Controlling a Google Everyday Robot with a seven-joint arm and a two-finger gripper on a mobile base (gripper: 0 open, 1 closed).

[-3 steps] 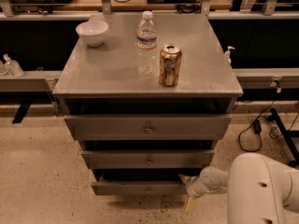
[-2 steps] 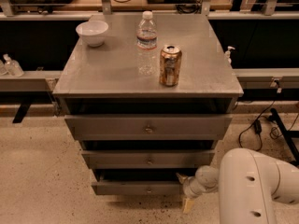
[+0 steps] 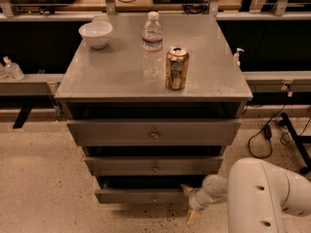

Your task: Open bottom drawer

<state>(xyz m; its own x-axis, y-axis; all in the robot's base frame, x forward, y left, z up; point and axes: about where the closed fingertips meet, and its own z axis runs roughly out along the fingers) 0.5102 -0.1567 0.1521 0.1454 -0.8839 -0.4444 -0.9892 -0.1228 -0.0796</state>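
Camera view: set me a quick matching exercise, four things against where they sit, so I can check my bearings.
Things:
1. white bowl
2. water bottle
3. soda can
4. gripper

Places:
A. low by the floor, at the right end of the bottom drawer front
B. on the cabinet top, closest to its front edge
C. back left corner of the cabinet top
D. upright, just behind and left of the soda can

Pairs: 1-C, 2-D, 3-B, 4-A.
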